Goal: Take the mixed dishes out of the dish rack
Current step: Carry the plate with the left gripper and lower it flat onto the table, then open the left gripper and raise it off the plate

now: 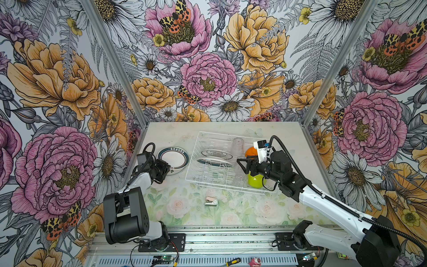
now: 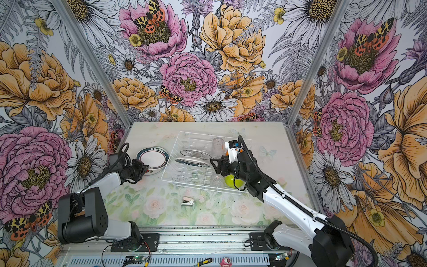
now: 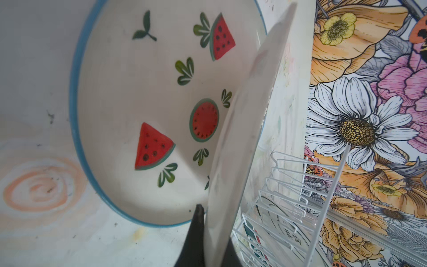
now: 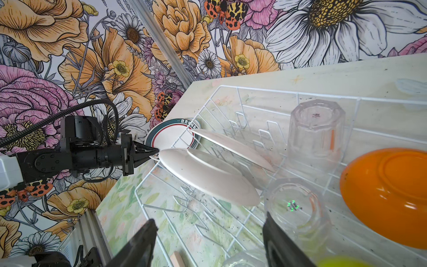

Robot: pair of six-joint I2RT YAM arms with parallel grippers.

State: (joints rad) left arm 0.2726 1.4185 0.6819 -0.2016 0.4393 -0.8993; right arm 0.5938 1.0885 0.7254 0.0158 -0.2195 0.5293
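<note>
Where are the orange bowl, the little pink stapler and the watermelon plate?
orange bowl (image 4: 397,185): right wrist view, on its underside.
stapler (image 1: 210,201): in a top view, on its middle.
watermelon plate (image 3: 150,104): left wrist view, on its printed inner face.

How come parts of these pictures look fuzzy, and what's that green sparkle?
Left wrist view: the tilted plate sits too near the lens and blurs, while the watermelon plate is sharper. Right wrist view: the fingers of the right end effector are soft; the sparkle is a green glint on an upside-down tumbler.
</note>
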